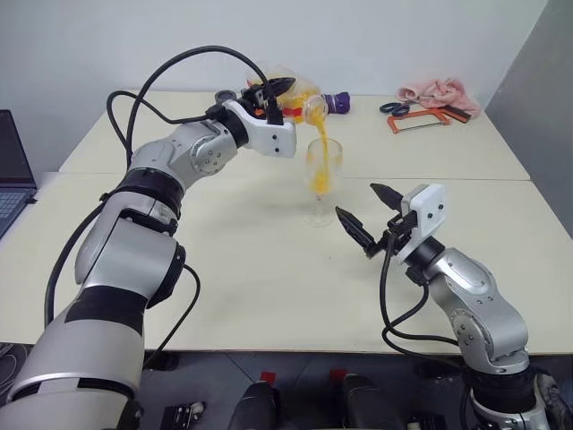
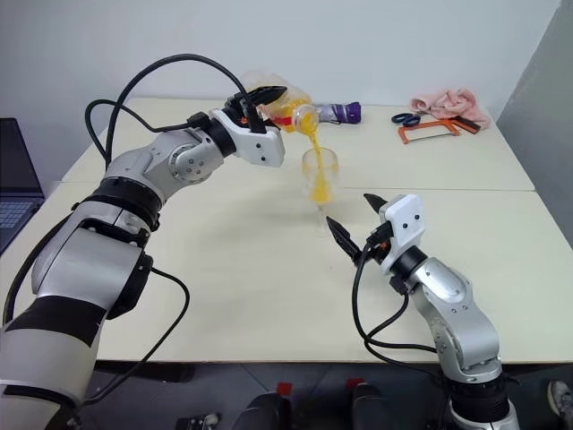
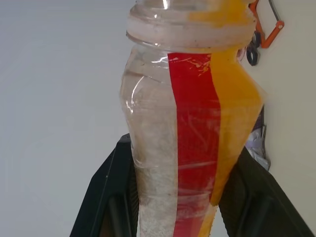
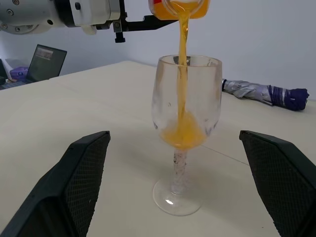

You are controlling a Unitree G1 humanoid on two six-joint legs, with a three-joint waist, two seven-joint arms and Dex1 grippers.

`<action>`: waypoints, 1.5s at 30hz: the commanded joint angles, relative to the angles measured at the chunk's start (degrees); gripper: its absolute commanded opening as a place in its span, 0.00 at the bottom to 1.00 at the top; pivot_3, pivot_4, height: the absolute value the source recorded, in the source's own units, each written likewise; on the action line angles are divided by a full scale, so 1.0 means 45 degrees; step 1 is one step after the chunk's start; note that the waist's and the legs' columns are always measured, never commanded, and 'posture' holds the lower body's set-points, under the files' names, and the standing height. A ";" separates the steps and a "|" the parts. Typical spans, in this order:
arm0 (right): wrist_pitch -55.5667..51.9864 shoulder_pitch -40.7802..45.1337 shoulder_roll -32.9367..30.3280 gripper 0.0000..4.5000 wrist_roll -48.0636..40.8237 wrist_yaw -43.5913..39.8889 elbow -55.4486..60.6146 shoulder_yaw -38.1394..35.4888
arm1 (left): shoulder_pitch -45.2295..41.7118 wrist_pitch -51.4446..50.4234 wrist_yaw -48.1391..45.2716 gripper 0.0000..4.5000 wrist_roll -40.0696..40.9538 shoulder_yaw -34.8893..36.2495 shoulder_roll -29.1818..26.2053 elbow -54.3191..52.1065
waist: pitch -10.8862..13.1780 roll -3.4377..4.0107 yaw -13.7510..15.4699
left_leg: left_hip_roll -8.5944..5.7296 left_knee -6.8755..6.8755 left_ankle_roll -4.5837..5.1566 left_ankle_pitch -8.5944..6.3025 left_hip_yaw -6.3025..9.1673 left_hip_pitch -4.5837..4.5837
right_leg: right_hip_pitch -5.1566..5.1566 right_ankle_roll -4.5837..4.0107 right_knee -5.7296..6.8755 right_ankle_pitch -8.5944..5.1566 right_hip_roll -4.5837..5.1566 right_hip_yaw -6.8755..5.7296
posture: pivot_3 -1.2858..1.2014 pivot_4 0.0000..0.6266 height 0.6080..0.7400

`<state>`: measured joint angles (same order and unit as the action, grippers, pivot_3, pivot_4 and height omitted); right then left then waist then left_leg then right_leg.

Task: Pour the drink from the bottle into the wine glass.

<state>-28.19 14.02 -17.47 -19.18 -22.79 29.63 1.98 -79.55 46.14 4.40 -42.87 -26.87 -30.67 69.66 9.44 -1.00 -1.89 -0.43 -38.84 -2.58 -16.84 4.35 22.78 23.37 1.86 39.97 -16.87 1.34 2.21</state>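
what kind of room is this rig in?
Likely a lab or office workspace, not a kitchen: plain cream tables pushed together against a bare white wall, a laptop at the edge, and scissors and a folded umbrella lying about.

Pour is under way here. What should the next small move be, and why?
Probably hold the tilt steady. The left gripper has the bottle tipped, its stream of drink landing inside the wine glass, which has liquid only at the bottom of its bowl. The right gripper waits open beside it.

A lab or office: bare white walls, plain tables [image 1: 269,296], a laptop [image 1: 13,170] at the table's left edge.
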 commanded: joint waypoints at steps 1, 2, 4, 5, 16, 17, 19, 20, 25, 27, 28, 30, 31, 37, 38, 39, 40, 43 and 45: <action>0.0271 0.0026 0.0094 1.00 -0.0151 0.0019 0.0584 -0.0022 | -0.0736 -0.0040 0.0373 0.38 -0.0007 0.0042 -0.0267 -0.0117 | 0.0000 0.0000 0.0000 | 0.0000 0.0000 0.0000 0.0000 0.0000 0.0000 | 0.0000 0.0000 0.0000 0.0000 0.0000 0.0000 | 0.52 0.24 1.00; 0.0285 0.0018 0.0107 1.00 -0.0146 0.0027 0.0586 -0.0014 | -0.0745 -0.0043 0.0388 0.38 -0.0018 0.0028 -0.0270 -0.0111 | 0.0000 0.0000 0.0000 | 0.0000 0.0000 0.0000 0.0000 -0.0001 0.0000 | 0.0000 0.0000 0.0000 0.0000 0.0000 0.0000 | 0.52 0.24 1.00; 0.0322 0.0011 0.0133 1.00 -0.0132 0.0031 0.0582 0.0002 | -0.0770 -0.0054 0.0428 0.38 -0.0051 -0.0005 -0.0275 -0.0095 | 0.0000 0.0000 0.0000 | 0.0000 0.0000 0.0000 0.0000 -0.0002 0.0000 | 0.0000 0.0000 0.0000 0.0000 0.0000 0.0001 | 0.52 0.24 1.00; 0.0367 -0.0003 0.0150 1.00 -0.0113 0.0030 0.0584 0.0014 | -0.0784 -0.0058 0.0448 0.38 -0.0066 -0.0017 -0.0279 -0.0087 | 0.0000 0.0000 0.0000 | 0.0000 0.0000 0.0000 0.0000 -0.0002 0.0000 | 0.0000 0.0000 0.0000 0.0000 0.0000 0.0001 | 0.52 0.24 1.00; 0.0760 -0.0089 0.0264 1.00 0.0151 0.0124 0.0487 0.0181 | -0.0902 -0.0036 0.0636 0.38 -0.0225 -0.0180 -0.0334 -0.0024 | 0.0000 0.0000 0.0000 | 0.0000 -0.0001 -0.0001 0.0000 -0.0002 0.0000 | 0.0000 0.0000 0.0001 0.0000 0.0000 0.0000 | 0.52 0.24 1.00; 0.0777 -0.0098 0.0266 1.00 0.0165 0.0124 0.0482 0.0193 | -0.0908 -0.0030 0.0653 0.38 -0.0241 -0.0194 -0.0337 -0.0022 | 0.0000 0.0000 0.0000 | 0.0000 -0.0001 -0.0001 0.0000 -0.0002 -0.0001 | 0.0000 0.0000 0.0001 0.0000 0.0000 0.0001 | 0.52 0.24 1.00; 0.0792 -0.0110 0.0266 1.00 0.0182 0.0126 0.0479 0.0206 | -0.0922 -0.0011 0.0695 0.38 -0.0289 -0.0235 -0.0347 -0.0029 | 0.0000 0.0000 0.0000 | 0.0000 -0.0001 -0.0001 0.0001 -0.0001 -0.0001 | 0.0000 0.0000 0.0002 0.0000 0.0000 0.0001 | 0.52 0.24 1.00; 0.0797 -0.0114 0.0269 1.00 0.0189 0.0127 0.0479 0.0210 | -0.0928 -0.0008 0.0708 0.38 -0.0292 -0.0248 -0.0349 -0.0026 | 0.0000 0.0000 0.0000 | 0.0000 -0.0001 -0.0001 0.0001 -0.0001 0.0000 | 0.0000 0.0000 0.0002 0.0000 0.0000 0.0001 | 0.52 0.24 1.00; 0.0826 -0.0136 0.0271 1.00 0.0204 0.0122 0.0476 0.0229 | -0.0959 0.0010 0.0813 0.38 -0.0348 -0.0353 -0.0365 -0.0013 | 0.0000 0.0000 0.0000 | -0.0001 -0.0003 -0.0001 0.0000 -0.0002 0.0000 | 0.0000 0.0000 0.0002 0.0000 0.0000 0.0000 | 0.52 0.24 1.00; 0.0832 -0.0140 0.0268 1.00 0.0206 0.0117 0.0479 0.0230 | -0.0977 0.0012 0.0856 0.38 -0.0393 -0.0391 -0.0369 -0.0003 | 0.0000 -0.0001 0.0000 | 0.0000 -0.0003 -0.0001 0.0001 -0.0002 0.0000 | 0.0000 0.0000 0.0002 0.0000 0.0000 0.0001 | 0.52 0.24 1.00; 0.0841 -0.0142 0.0264 1.00 0.0213 0.0116 0.0481 0.0233 | -0.0986 0.0013 0.0876 0.38 -0.0415 -0.0402 -0.0370 0.0000 | 0.0000 0.0000 0.0000 | -0.0001 -0.0003 -0.0001 0.0000 -0.0003 -0.0001 | 0.0000 0.0000 0.0002 0.0000 0.0000 0.0001 | 0.52 0.24 1.00; 0.0863 -0.0135 0.0274 1.00 0.0224 0.0120 0.0459 0.0244 | -0.0998 0.0002 0.0927 0.38 -0.0460 -0.0428 -0.0375 0.0012 | 0.0000 0.0000 -0.0001 | -0.0001 -0.0003 0.0000 0.0000 -0.0004 -0.0001 | 0.0000 0.0000 0.0002 0.0000 0.0000 0.0001 | 0.52 0.24 1.00; 0.0872 -0.0135 0.0275 1.00 0.0230 0.0121 0.0453 0.0250 | -0.1002 0.0001 0.0940 0.38 -0.0470 -0.0436 -0.0376 0.0016 | 0.0000 0.0000 0.0000 | -0.0001 -0.0003 -0.0001 0.0000 -0.0004 0.0000 | 0.0000 0.0000 0.0002 0.0000 0.0000 0.0002 | 0.52 0.24 1.00; 0.0874 -0.0144 0.0273 1.00 0.0235 0.0128 0.0471 0.0264 | -0.1038 -0.0001 0.1048 0.38 -0.0527 -0.0515 -0.0389 0.0025 | -0.0001 -0.0001 0.0000 | -0.0001 -0.0004 -0.0001 0.0001 -0.0004 -0.0001 | 0.0000 0.0000 0.0002 0.0000 0.0000 0.0002 | 0.52 0.24 1.00; 0.0871 -0.0146 0.0273 1.00 0.0234 0.0129 0.0477 0.0266 | -0.1043 0.0002 0.1071 0.38 -0.0543 -0.0526 -0.0392 0.0024 | 0.0000 -0.0001 0.0000 | -0.0001 -0.0004 -0.0001 0.0001 -0.0003 0.0000 | 0.0000 0.0000 0.0002 0.0000 0.0000 0.0002 | 0.52 0.24 1.00; 0.0864 -0.0149 0.0272 1.00 0.0234 0.0129 0.0486 0.0271 | -0.1049 0.0001 0.1095 0.38 -0.0558 -0.0537 -0.0394 0.0029 | -0.0001 -0.0001 0.0000 | -0.0001 -0.0004 -0.0001 0.0001 -0.0003 0.0000 | 0.0000 0.0000 0.0003 0.0000 0.0000 0.0002 | 0.52 0.24 1.00; 0.0858 -0.0152 0.0272 1.00 0.0232 0.0130 0.0496 0.0274 | -0.1053 0.0000 0.1111 0.38 -0.0565 -0.0544 -0.0393 0.0036 | -0.0001 -0.0001 0.0000 | -0.0001 -0.0004 -0.0001 0.0001 -0.0004 -0.0001 | 0.0000 0.0000 0.0003 0.0000 0.0000 0.0002 | 0.52 0.24 1.00; 0.0832 -0.0163 0.0266 1.00 0.0231 0.0135 0.0525 0.0285 | -0.1063 -0.0003 0.1137 0.38 -0.0584 -0.0557 -0.0391 0.0050 | 0.0000 -0.0001 0.0000 | -0.0001 -0.0004 -0.0001 0.0001 -0.0004 -0.0001 | 0.0000 0.0000 0.0002 0.0000 0.0000 0.0002 | 0.52 0.24 1.00; 0.0822 -0.0173 0.0264 1.00 0.0231 0.0139 0.0537 0.0287 | -0.1067 -0.0003 0.1145 0.38 -0.0593 -0.0543 -0.0382 0.0063 | -0.0001 -0.0001 0.0000 | -0.0001 -0.0004 -0.0001 0.0001 -0.0005 -0.0001 | 0.0000 0.0000 0.0003 0.0000 0.0000 0.0002 | 0.52 0.24 1.00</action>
<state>-25.68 13.08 -16.47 -18.00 -22.41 29.63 3.50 -81.67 45.77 8.26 -45.87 -29.59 -31.34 70.14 9.44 -1.01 -1.89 -0.44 -38.86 -2.59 -16.84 4.32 22.78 23.36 1.86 39.99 -16.87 1.34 2.22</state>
